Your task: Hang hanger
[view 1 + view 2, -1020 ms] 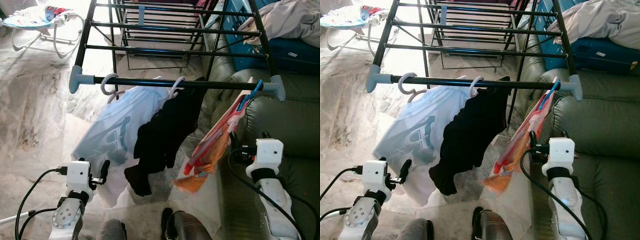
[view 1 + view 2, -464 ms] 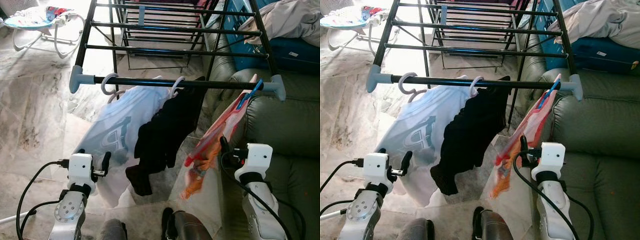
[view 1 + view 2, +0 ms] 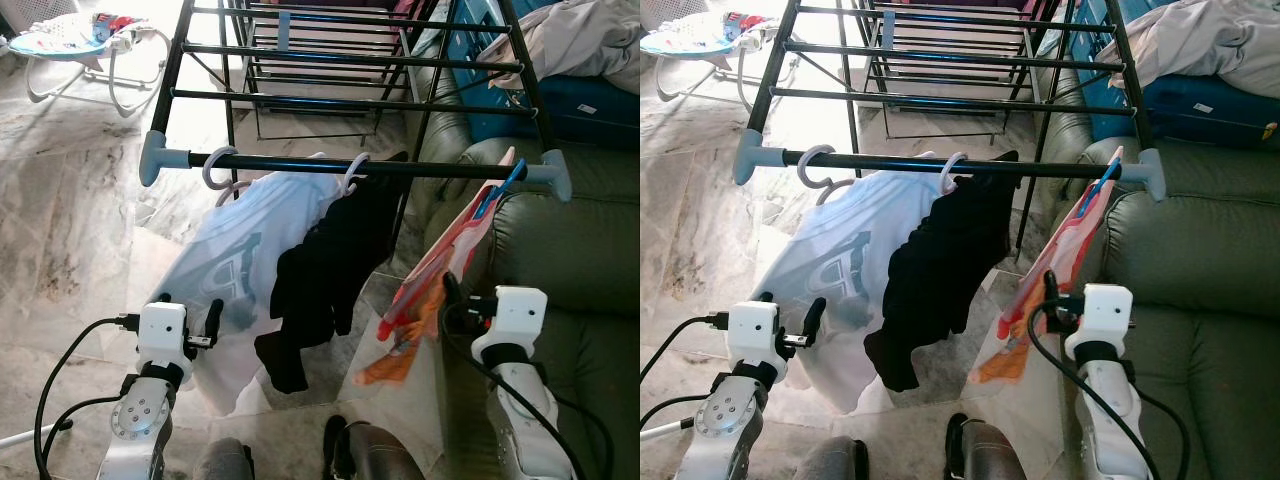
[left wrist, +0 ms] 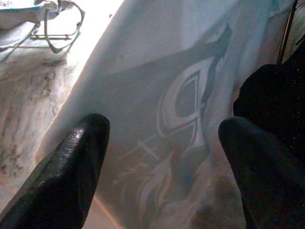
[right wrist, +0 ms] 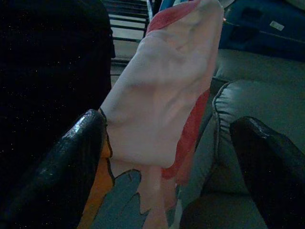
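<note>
**Three garments on the rail, both claws spread and empty**

Across the front of a black drying rack (image 3: 350, 75), a dark rail (image 3: 440, 170) with grey end caps. On the rail, three loads: toward the robot's left a white hanger hook (image 3: 216, 166) with a pale blue shirt (image 3: 225, 270); at the middle a second white hook (image 3: 352, 177) with a black garment (image 3: 325, 270), partly over the shirt; toward the right end a blue hanger (image 3: 497, 195), hooked over the rail just inside the grey cap, with a pink, red and orange garment (image 3: 430, 285) drooping at a slant.

Left gripper (image 3: 190, 318) low, near the lower edge of the blue shirt; fingers (image 4: 71, 167) spread wide in the wrist view, nothing between them, printed shirt fabric straight ahead. Right gripper (image 3: 1048, 292) raised just beside the lower part of the pink garment; fingers (image 5: 71, 167) likewise wide apart, holding nothing, with the garment ahead of the gap — touching the left finger or not, impossible to tell.

To the right, a grey-green sofa (image 3: 580, 260) with a heap of laundry (image 3: 590, 40) behind. On the marble floor (image 3: 70, 220) at far left, a baby bouncer (image 3: 75, 45).
</note>
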You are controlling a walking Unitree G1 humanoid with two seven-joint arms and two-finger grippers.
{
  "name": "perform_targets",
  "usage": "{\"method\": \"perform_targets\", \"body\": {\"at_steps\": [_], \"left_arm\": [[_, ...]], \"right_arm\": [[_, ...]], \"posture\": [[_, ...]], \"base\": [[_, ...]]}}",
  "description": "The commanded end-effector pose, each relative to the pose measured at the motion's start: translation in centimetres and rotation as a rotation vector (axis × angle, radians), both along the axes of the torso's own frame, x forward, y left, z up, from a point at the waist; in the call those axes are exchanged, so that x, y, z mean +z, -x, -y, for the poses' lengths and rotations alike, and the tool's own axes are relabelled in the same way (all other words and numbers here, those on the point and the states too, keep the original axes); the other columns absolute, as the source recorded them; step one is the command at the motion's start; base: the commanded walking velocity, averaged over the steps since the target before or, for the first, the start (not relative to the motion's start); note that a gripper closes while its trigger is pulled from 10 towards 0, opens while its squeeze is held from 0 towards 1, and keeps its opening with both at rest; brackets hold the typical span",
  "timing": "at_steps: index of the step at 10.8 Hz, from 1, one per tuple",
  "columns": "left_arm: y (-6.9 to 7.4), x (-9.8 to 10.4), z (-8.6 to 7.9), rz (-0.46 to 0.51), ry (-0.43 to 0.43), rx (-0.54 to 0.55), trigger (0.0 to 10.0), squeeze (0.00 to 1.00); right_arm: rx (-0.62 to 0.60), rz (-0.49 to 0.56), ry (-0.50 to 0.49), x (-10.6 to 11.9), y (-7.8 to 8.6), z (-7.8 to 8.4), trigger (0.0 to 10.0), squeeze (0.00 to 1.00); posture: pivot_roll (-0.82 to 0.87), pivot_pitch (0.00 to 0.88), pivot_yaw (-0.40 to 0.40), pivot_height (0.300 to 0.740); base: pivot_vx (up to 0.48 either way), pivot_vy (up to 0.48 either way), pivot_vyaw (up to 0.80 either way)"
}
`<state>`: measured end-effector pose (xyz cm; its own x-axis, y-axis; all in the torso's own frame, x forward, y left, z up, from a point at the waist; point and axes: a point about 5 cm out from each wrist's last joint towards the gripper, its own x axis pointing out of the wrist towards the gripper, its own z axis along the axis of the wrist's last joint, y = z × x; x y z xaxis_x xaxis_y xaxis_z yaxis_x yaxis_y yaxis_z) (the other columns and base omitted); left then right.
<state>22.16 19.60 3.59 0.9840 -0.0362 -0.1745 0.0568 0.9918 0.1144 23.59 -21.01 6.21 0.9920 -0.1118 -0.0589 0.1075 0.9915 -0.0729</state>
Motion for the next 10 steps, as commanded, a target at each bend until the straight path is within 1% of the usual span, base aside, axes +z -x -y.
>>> {"method": "perform_targets", "body": {"at_steps": [1, 10], "left_arm": [[0.31, -0.52, 0.05, -0.031, -0.005, 0.000, 10.0, 0.00], [0.07, -0.43, -0.21, -0.029, -0.010, 0.000, 10.0, 0.00]], "right_arm": [[-0.010, -0.002, 0.022, -0.07, 0.05, 0.35, 10.0, 0.00], [-0.015, 0.013, 0.025, -0.03, -0.28, -0.05, 10.0, 0.00]], "posture": [[0.02, 0.140, -0.045, 0.740], [0.02, 0.145, -0.036, 0.740]], "base": [[-0.247, 0.000, 0.00], [-0.282, 0.000, 0.00]]}}
